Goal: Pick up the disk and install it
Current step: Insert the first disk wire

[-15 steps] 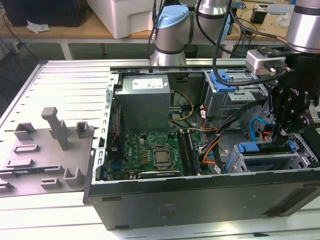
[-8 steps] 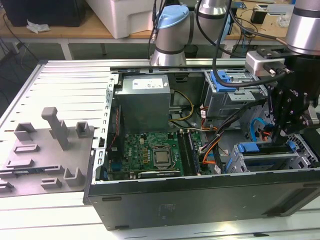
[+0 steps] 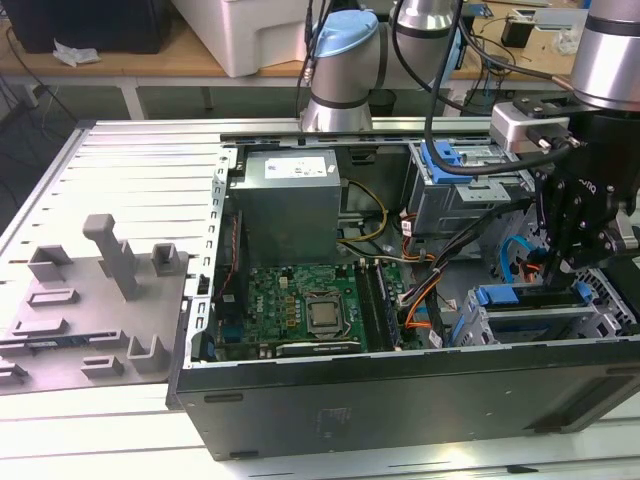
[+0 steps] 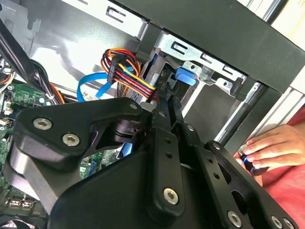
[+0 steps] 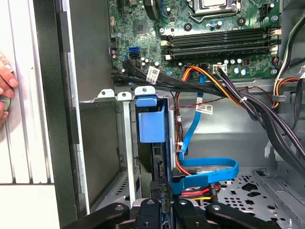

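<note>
You're mid-install: the gripper (image 5: 163, 202) has its fingers pinched on the disk (image 5: 158, 164), which sits edge-on in the drive cage (image 5: 125, 143) at a corner of the computer case (image 3: 400, 400). Can't tell if it's fully home. I'd guess seating wants a straight push along the rails. Room's tight, with the cage wall on one side and the blue SATA cable (image 5: 209, 169) just beside.

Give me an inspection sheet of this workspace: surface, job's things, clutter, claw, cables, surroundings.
Surface: slatted metal table bearing an open computer case.
Job's things: disk with blue rails, standing in the drive cage slot.
Clutter: grey fixture plate at the exterior view's left.
Claw: claw poised at the disk's exposed edge.
Cables: orange-yellow power bundle and blue data cable beside the cage.
Surroundings: a person's hand resting beside the case.
</note>
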